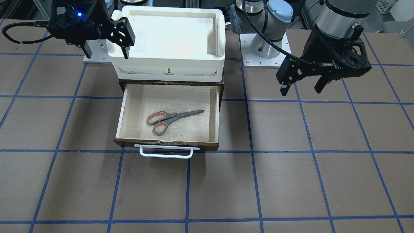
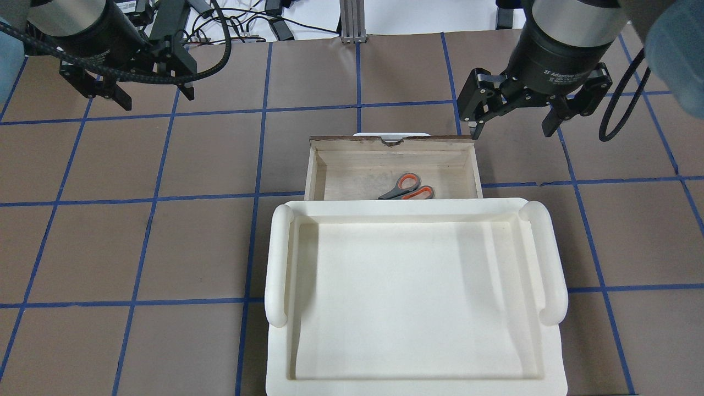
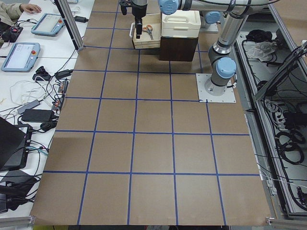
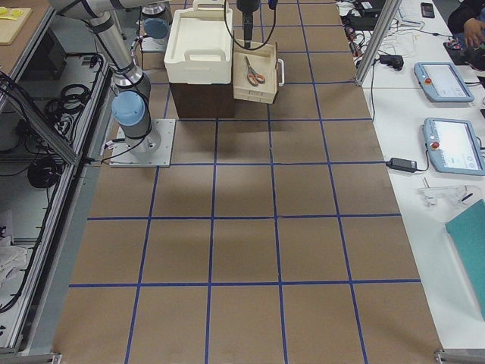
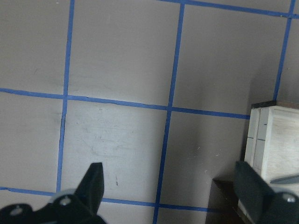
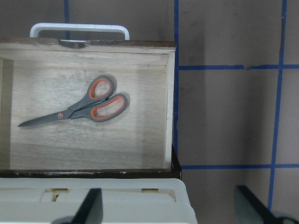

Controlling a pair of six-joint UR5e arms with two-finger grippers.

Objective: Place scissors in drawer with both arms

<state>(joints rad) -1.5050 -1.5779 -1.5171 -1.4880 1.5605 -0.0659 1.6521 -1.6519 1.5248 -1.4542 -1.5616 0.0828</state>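
Both grippers are spread wide and hold nothing. The scissors (image 1: 173, 118) are in the drawer (image 1: 122, 113), flat on the pale wood floor with the blades closed. In the front-facing view the orange-lined loops sit left and the tips point right, roughly mid-floor and clear of all four walls.

The drawer is pulled open toward the operators' side, with its white bar handle (image 1: 166, 152) on the near edge in that view. A white bin (image 1: 168, 63) sits on the dark cabinet (image 3: 178, 48) behind the drawer opening.

The right gripper (image 1: 106, 54) hangs in the air at the bin's left end in the front-facing view. In the overhead view it is just past the drawer's far-right corner, touching nothing. Its wrist camera looks straight down into the drawer and shows the scissors.

The left gripper (image 1: 301, 90) hangs over bare table (image 1: 291, 181), right of the drawer in the front-facing view and well apart from it. Its wrist camera catches only one drawer corner at the frame's right edge.
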